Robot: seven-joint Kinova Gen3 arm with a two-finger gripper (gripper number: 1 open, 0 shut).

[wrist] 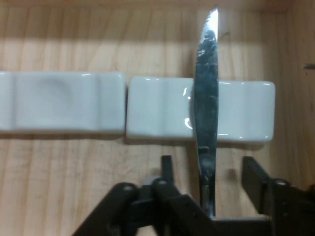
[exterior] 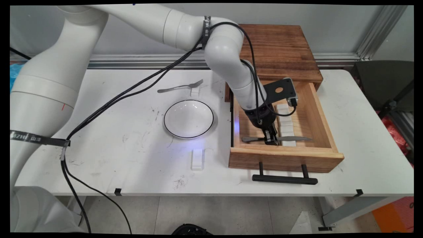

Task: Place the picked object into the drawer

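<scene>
Inside the open wooden drawer (exterior: pixel 315 110), the gripper (exterior: pixel 271 138) is hanging over a table knife (exterior: pixel 277 139), its fingers (wrist: pixel 167 169) standing apart on either side of the handle without clamping it. The knife's blade is lying across a white ceramic rest (wrist: pixel 231 115), with a second rest (wrist: pixel 61 102) just beside that one. Beyond the drawer's left wall, a black-rimmed white plate (exterior: pixel 188 118) is sitting on the table (exterior: pixel 115 148), and farther back a fork (exterior: pixel 180 87) is leaning on another rest (exterior: pixel 195 91).
</scene>
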